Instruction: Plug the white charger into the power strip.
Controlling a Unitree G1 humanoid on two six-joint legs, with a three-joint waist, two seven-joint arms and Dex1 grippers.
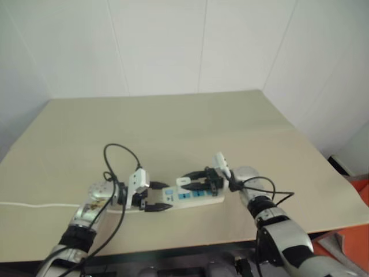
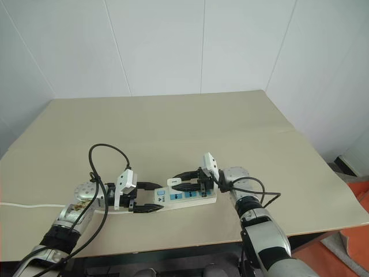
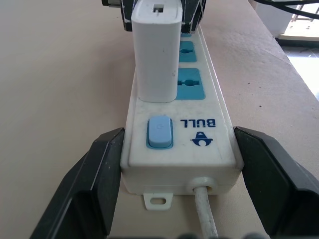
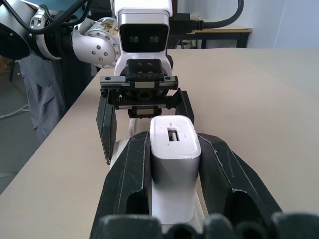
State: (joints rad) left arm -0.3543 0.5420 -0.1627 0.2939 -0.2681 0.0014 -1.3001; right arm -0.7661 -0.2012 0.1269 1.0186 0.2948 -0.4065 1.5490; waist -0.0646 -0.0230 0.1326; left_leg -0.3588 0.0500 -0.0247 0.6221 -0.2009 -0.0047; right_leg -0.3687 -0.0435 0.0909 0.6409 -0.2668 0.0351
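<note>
Two pincers: both at lower centre of the counter (image 1: 173, 115).
Left pincer (image 3: 172, 164): spread wide, bracing power strip's (image 3: 214, 107) switch end.
Right pincer (image 4: 174, 164): clamped on white charger (image 4: 174, 149), seated in socket nearest the switch.

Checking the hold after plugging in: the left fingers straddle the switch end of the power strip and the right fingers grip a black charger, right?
Not quite: the charger is white, not black, as the right wrist view shows. Otherwise correct: the right gripper grips it, and the left gripper straddles the switch end of the power strip.
</note>
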